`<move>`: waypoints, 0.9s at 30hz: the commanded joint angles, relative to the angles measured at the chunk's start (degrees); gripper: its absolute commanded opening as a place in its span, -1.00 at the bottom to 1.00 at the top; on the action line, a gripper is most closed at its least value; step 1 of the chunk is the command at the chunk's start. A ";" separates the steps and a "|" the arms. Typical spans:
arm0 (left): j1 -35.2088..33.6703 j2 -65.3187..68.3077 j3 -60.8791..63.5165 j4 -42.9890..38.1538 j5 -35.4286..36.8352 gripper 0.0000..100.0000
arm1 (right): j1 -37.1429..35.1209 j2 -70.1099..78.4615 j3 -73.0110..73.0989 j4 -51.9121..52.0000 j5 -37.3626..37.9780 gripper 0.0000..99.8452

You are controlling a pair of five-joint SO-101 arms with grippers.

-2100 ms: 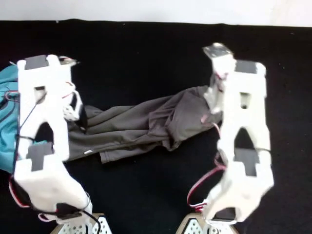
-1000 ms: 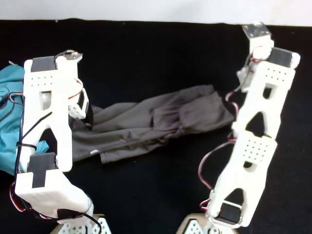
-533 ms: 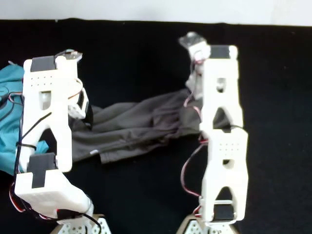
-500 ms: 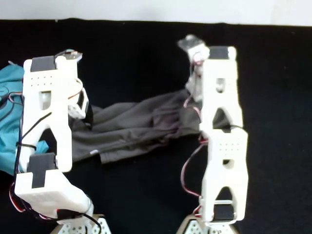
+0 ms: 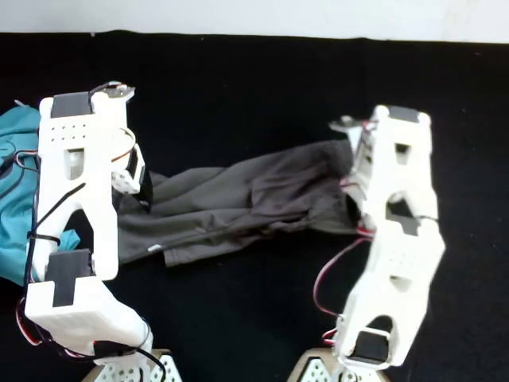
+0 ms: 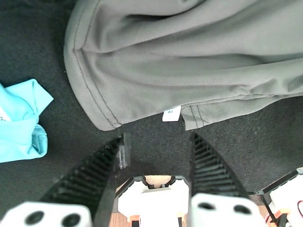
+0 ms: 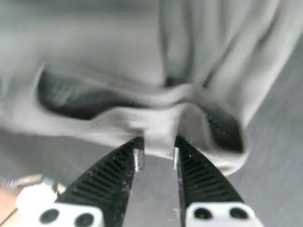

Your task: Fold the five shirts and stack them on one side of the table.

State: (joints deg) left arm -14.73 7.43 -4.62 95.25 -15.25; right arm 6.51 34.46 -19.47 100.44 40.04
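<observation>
Right fingers [image 7: 118,175] — down at grey shirt [image 5: 238,203]

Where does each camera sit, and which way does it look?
High view: fixed above, looking down on the black table; the left arm and right arm at the ends of the grey shirt.
Left wrist view: on that arm's wrist, looking past the open left gripper at the grey shirt's hem and the teal shirt.
Right wrist view: on that arm's wrist, looking past the right gripper at the grey shirt's fold.
All three share the grey shirt.
</observation>
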 commanded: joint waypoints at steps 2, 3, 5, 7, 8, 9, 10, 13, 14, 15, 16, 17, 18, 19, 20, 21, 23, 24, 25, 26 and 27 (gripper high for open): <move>-0.48 -2.33 -1.45 -0.62 -0.18 -0.59 | 1.45 -18.07 17.54 0.66 5.27 -0.79; -0.48 -2.33 -1.45 -0.62 -0.18 -0.59 | 1.45 -21.49 20.18 0.66 6.33 -0.79; -0.48 -2.33 -1.45 -0.62 -0.18 -0.59 | 1.10 -28.18 22.37 0.13 7.03 -0.79; -0.48 -2.33 -1.45 -0.62 -0.18 -0.59 | 0.13 -33.45 22.11 -3.74 5.27 -0.79; -0.48 -2.33 -1.45 -0.62 -0.18 -0.59 | -0.40 -35.21 22.55 -7.08 3.69 -0.79; -0.40 -2.33 -1.45 -0.62 -0.18 -0.59 | -0.84 -36.44 22.90 -11.03 1.58 -0.79; -0.40 -2.33 -1.45 -0.62 -0.18 -0.59 | -1.71 -36.62 23.96 -14.81 -0.70 -0.79; -0.40 -2.33 -1.45 -0.62 -0.18 -0.59 | -5.05 -34.42 28.88 -26.15 -5.63 -0.79; -0.40 -2.33 -1.45 -0.62 -0.18 -0.59 | -6.11 -33.01 30.64 -29.49 -6.51 -0.79; -0.31 -2.33 -1.45 -0.62 -0.18 -0.59 | -7.25 -31.25 32.40 -32.40 -7.12 -0.79; -0.31 -2.33 -1.45 -0.62 -0.18 -0.59 | -8.22 -29.32 33.54 -34.59 -7.38 -0.79; -0.31 -2.33 -1.45 -0.62 -0.18 -0.59 | -9.01 -27.21 34.51 -36.09 -7.38 -0.79; -0.40 -2.33 -1.45 -0.62 -0.18 -0.59 | -9.54 -25.45 35.03 -36.26 -7.38 -0.79; -0.48 -2.33 -1.45 -0.62 -0.18 -0.59 | -9.80 -23.87 35.03 -35.47 -7.38 -0.79; -0.48 -2.33 -1.45 -0.62 -0.18 -0.59 | -9.89 -23.08 34.95 -33.98 -7.56 -0.79; -0.48 -2.33 -1.45 -0.62 -0.18 -0.59 | -9.89 -22.99 34.95 -32.13 -7.38 -0.79; -0.48 -2.33 -1.45 -0.62 -0.18 -0.59 | -9.89 -22.99 35.03 -28.26 -7.30 -0.79; -0.48 -2.33 -1.45 -0.62 -0.18 -0.59 | -9.89 -22.99 35.03 -26.15 -6.68 -0.79; -0.48 -2.33 -1.45 -0.62 -0.18 -0.59 | -9.98 -22.99 35.38 -24.04 -5.01 -0.79; -0.48 -2.33 -1.45 -0.62 -0.18 -0.59 | -9.98 -22.99 35.47 -22.11 -3.43 -0.79; -0.48 -2.33 -1.45 -0.62 -0.18 -0.59 | -9.98 -22.99 35.65 -20.09 -2.46 -0.79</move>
State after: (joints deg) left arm -14.73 7.43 -4.62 95.25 -15.25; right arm -2.90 11.60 15.96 75.12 34.86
